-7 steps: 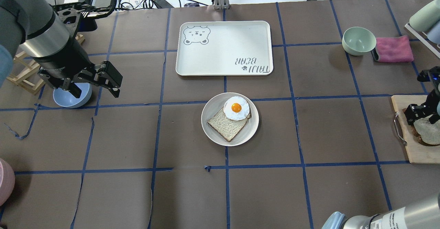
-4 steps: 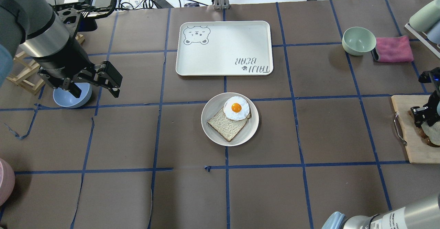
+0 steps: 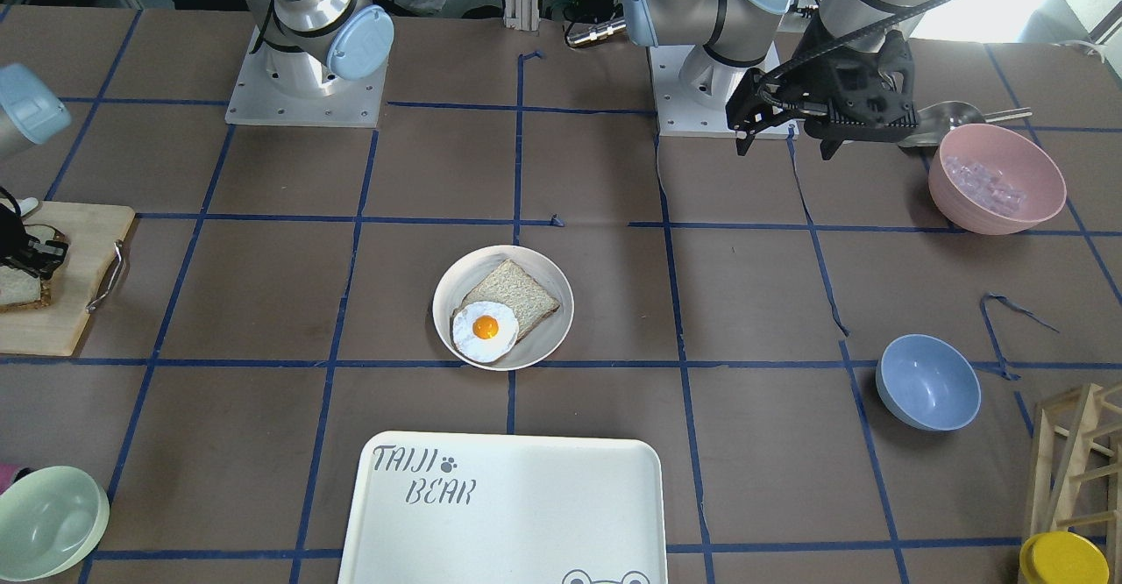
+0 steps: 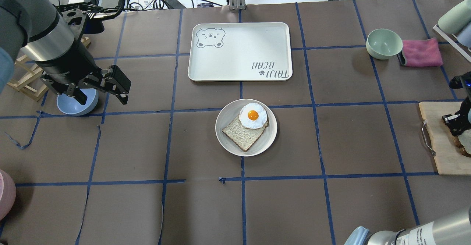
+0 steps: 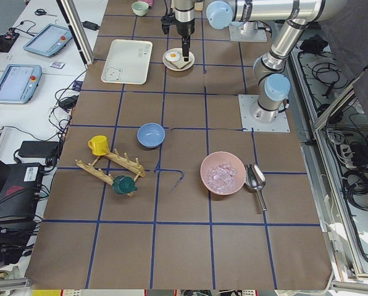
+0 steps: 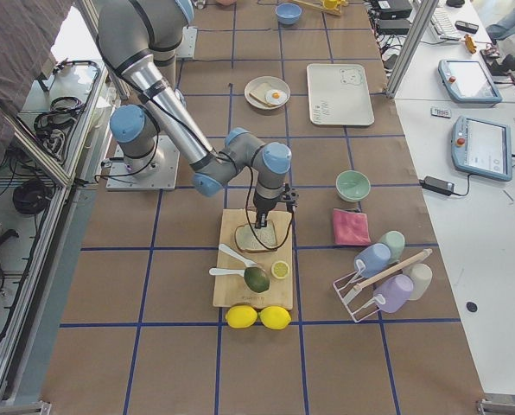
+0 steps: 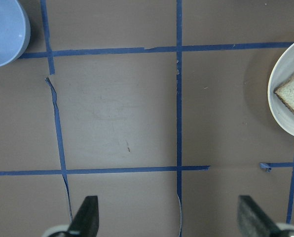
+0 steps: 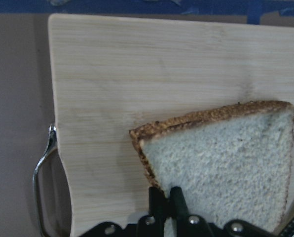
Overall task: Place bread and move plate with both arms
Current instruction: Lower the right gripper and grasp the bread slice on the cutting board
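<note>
The bread (image 8: 226, 163) lies on a wooden cutting board (image 8: 137, 74) at the table's right end, and also shows in the overhead view (image 4: 464, 144). My right gripper (image 8: 165, 200) is shut on its crusted edge; it stands over the board in the overhead view (image 4: 455, 121) and the front view (image 3: 26, 251). The plate (image 4: 220, 121) sits mid-table and holds a squarer slice (image 4: 241, 135) with a fried egg (image 4: 253, 115) on it. My left gripper (image 4: 101, 97) is open and empty, hovering left of the plate, its fingers (image 7: 88, 215) wide apart.
The white TAIJI BEAR tray (image 4: 239, 50) lies behind the plate. A blue bowl (image 4: 73, 107) sits behind and to the left of my left gripper. A green bowl (image 4: 383, 43) and a pink cloth (image 4: 421, 52) are at the far right. A pink bowl of ice (image 3: 995, 176) and a wooden rack (image 3: 1078, 452) stand on the left side.
My right gripper and the bread have shifted right along the cutting board, toward the view's edge. The left arm, the plate and its contents have not moved.
</note>
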You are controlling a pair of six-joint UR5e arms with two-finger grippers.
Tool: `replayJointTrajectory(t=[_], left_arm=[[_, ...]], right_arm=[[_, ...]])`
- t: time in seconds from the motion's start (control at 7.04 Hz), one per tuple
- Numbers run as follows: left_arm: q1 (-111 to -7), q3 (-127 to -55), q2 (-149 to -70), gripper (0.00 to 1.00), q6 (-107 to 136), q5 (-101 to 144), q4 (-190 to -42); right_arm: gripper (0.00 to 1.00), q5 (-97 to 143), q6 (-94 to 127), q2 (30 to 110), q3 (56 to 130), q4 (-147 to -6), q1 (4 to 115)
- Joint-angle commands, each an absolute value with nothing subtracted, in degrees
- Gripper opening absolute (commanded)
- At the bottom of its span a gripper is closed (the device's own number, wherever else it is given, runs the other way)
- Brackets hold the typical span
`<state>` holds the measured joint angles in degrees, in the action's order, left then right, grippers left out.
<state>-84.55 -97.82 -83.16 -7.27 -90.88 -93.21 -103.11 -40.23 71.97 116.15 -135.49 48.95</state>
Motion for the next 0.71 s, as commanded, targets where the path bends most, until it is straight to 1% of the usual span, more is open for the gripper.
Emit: replayJointTrajectory(t=[0.0, 0.57], left_arm=[[-84.6, -97.8, -83.1, 1.0, -7.3, -90.9, -93.0], [-84.6, -97.8, -83.2, 1.0, -7.4, -90.9, -93.0]], right_arm=[[0.0, -103.7, -40.9, 73.2, 115.2, -137.0, 49.9], [0.0, -103.4, -40.7, 74.1, 115.1, -137.2, 50.7]])
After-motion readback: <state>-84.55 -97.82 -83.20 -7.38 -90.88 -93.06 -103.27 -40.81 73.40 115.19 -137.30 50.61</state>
